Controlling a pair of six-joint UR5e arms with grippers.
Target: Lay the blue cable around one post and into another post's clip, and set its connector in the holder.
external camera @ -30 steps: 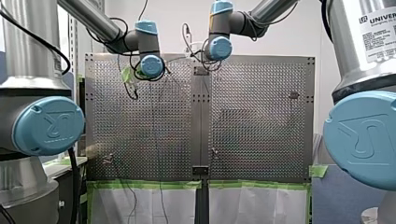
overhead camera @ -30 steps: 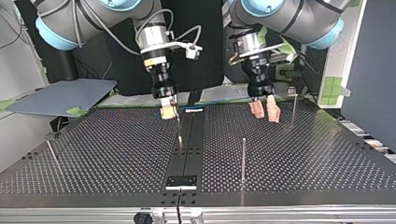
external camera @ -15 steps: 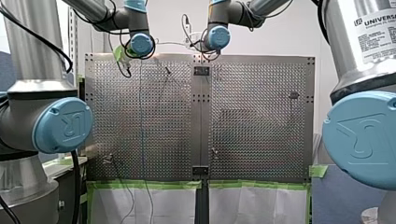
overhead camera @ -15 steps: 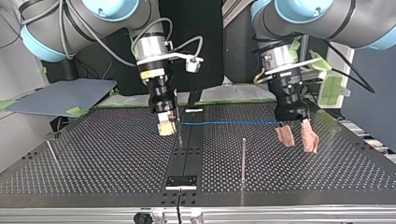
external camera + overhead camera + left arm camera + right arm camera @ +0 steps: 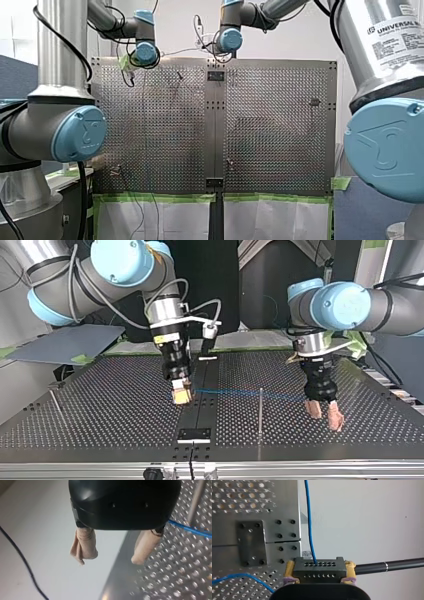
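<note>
On the perforated table (image 5: 100,410), my left gripper (image 5: 324,416) is held spread near the post (image 5: 260,410), with nothing seen between its pads. The blue cable (image 5: 235,393) is drawn straight past that post toward it, judged a set-up for the wrap. The connector (image 5: 319,569) is clamped in my right gripper (image 5: 181,395), so the cable end is under control.

The right jaws sit clamped on a dark connector (image 5: 319,568), a block with rows of small holes, their yellow pads (image 5: 289,568) pressed to its two ends. From its upper face the blue cable (image 5: 309,517) runs away alongside the edge of the perforated bench (image 5: 249,495). Another stretch of it lies curved on the bench beside the jaws. I can see a bolted plate (image 5: 250,542) near the connector, and a black rod (image 5: 387,566) reaching out sideways.
</note>
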